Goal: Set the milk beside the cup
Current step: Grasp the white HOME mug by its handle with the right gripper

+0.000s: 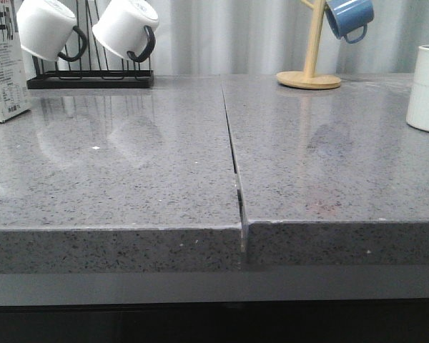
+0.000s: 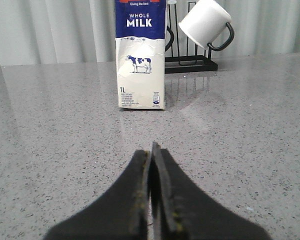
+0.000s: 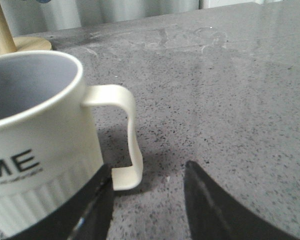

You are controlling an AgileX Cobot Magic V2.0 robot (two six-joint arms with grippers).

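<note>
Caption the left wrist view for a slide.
Left gripper shut, facing the upright milk on the grey counter, a white mug on a rack behind it.

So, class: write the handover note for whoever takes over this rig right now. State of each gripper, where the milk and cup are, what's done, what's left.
Left gripper: shut, empty, aimed at the milk, well short of it.
Right gripper: open, empty, close to the cup, by its handle.
Milk: upright at the counter's far left, near the mug rack.
Cup: upright at the far right edge.
Done: nothing; the milk is not gripped.
Left: open left gripper, grasp milk, carry it across, set it beside the cup.
</note>
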